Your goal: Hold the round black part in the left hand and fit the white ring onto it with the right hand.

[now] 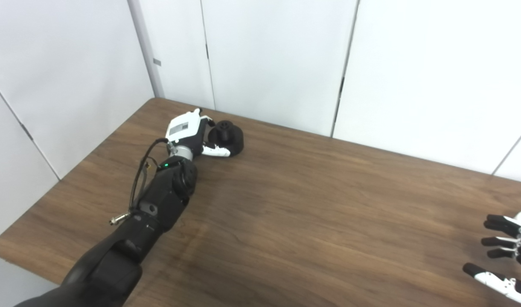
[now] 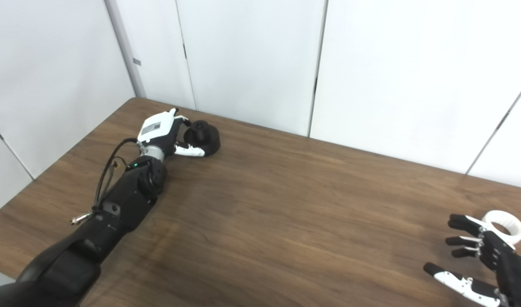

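The round black part (image 1: pixel 227 135), with a knob on top, rests on the table near the far left corner. My left hand (image 1: pixel 187 133) is up against its left side. Its thumb (image 1: pixel 216 150) lies along the part's near side and its fingertips (image 1: pixel 208 120) show at the far side, not wrapped round it. The white ring (image 2: pixel 505 223) lies flat at the right edge of the table. My right hand (image 2: pixel 478 256) hovers just in front of the ring with fingers spread, holding nothing.
The brown wooden table (image 1: pixel 311 204) stretches between the two hands. White wall panels (image 1: pixel 277 59) stand close behind its far edge and along its left side. A loose cable (image 1: pixel 141 170) loops off the left forearm.
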Motion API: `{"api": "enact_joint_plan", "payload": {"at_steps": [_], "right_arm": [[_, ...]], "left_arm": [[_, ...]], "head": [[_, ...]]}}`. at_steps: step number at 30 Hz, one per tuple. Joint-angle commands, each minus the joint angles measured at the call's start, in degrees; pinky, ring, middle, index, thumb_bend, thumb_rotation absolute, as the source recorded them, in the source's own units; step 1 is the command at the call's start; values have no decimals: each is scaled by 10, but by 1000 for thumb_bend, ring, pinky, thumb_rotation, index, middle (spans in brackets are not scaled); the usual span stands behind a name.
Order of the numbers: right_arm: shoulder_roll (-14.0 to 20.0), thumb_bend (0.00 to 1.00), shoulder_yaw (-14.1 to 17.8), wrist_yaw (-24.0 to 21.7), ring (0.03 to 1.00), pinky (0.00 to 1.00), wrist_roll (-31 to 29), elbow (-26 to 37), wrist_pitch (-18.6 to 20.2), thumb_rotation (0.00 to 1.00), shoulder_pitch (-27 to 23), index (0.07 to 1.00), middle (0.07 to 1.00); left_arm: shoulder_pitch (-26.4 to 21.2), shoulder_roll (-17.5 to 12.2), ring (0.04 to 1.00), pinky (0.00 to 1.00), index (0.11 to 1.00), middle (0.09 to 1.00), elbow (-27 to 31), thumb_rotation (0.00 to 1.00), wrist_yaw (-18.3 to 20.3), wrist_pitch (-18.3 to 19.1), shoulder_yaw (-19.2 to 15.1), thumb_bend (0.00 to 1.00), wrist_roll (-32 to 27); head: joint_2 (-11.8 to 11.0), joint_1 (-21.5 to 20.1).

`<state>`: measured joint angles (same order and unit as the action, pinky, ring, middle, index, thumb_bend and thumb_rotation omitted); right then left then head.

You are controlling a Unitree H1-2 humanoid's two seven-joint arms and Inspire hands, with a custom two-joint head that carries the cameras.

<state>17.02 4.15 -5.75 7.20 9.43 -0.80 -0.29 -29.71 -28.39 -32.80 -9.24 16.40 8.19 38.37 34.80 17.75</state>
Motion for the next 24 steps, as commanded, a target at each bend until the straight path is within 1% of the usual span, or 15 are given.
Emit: {"api": "enact_joint_plan", "payload": {"at_steps": [1, 6, 11, 14, 16, 19, 21, 24], "right_arm": [[11, 695, 7, 0, 632, 541, -3, 22, -6, 101, -11, 739, 745], [11, 701, 6, 1, 626, 538, 3, 34, 6, 102, -7, 729, 735], [12, 705, 8, 2, 617, 525, 3, 39, 5, 85, -4, 717, 731], [12, 704, 10, 3, 615, 524, 3, 38, 2, 81, -2, 716, 732], [12, 704, 11, 3, 616, 526, 3, 38, 1, 91, -1, 717, 733], [14, 699, 12, 1, 618, 526, 0, 39, 3, 92, 1, 719, 740], [15, 697, 14, -1, 618, 524, -2, 39, 3, 90, 1, 719, 742], [19, 694, 15, -2, 618, 523, -3, 40, 2, 102, 2, 720, 743]], "left_arm": [[-36, -13, 1000, 932, 773, 1000, 5, 444, -21, -11, -2, 1000, 0], [-43, -10, 1000, 960, 775, 1000, -2, 437, -16, -13, 0, 1000, -8], [-52, -6, 1000, 948, 769, 1000, -20, 456, -19, -25, 4, 1000, -10], [-57, -2, 1000, 948, 748, 995, -31, 460, -20, -35, 6, 1000, -16], [-57, 1, 1000, 946, 731, 987, -33, 445, -18, -36, 7, 1000, -20], [-54, 4, 1000, 926, 683, 963, -40, 404, -21, -48, 9, 1000, -27], [-52, 5, 1000, 946, 635, 944, -43, 365, -22, -56, 8, 997, -33], [-47, 5, 993, 938, 563, 912, -47, 295, -27, -69, 8, 959, -40]], "head": [[0, 0], [2, -3], [5, -7], [7, -8], [7, -8], [8, -9], [10, -10], [12, -8]]}}
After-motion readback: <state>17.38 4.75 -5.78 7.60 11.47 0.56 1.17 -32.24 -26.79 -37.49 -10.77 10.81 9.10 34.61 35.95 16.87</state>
